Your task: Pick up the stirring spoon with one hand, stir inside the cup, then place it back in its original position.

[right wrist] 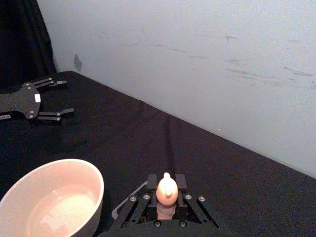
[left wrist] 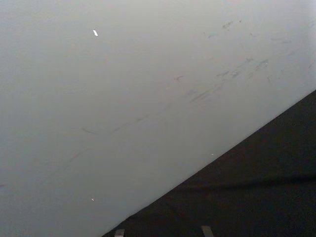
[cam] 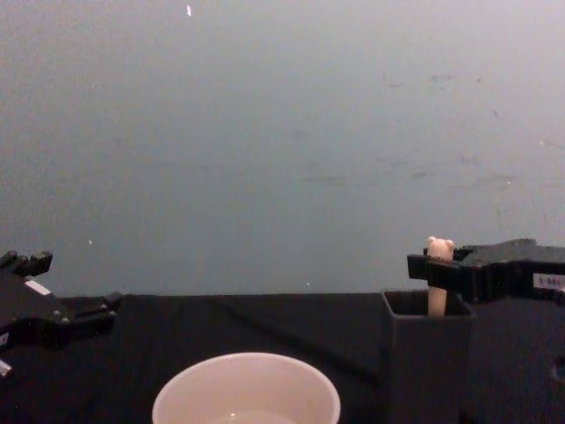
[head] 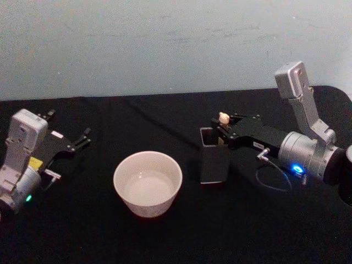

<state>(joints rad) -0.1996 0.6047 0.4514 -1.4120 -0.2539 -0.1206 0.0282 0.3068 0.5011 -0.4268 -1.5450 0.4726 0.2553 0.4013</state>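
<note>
1. Head view: the right hand [head: 221,127] reaches in from the tabletop's right side, its fingers clamped on the pale handle of the stirring spoon [head: 224,117]. The spoon stands upright in the dark square holder [head: 212,162], just right of the tabletop's middle. The cup [head: 147,183] sits near the tabletop's middle, left of the holder and apart from it. The left hand [head: 81,141] is parked near the left edge with its fingers apart, holding nothing.

2. Left wrist view: the pale wall and a dark wedge of tabletop [left wrist: 256,197].

3. Right wrist view: the bear-head knob of the spoon [right wrist: 166,190] pokes up between the closed fingers, so the grip is just under the knob. The cup [right wrist: 49,202] lies near, off to one side; the idle left hand [right wrist: 54,98] lies farther off.

4. Chest view: the spoon [cam: 438,278] rises from the holder [cam: 424,362], pinched by the right hand [cam: 433,269] at the holder's mouth. The cup [cam: 247,393] is cut off by the picture's bottom edge.

5. Judgement: the step in hand seems to be drawing the spoon out, or seating it back; which, I cannot tell. To lift well, pull straight up until the bowl clears the thin walls, so the holder does not tip, then carry it across above the cup's rim.
</note>
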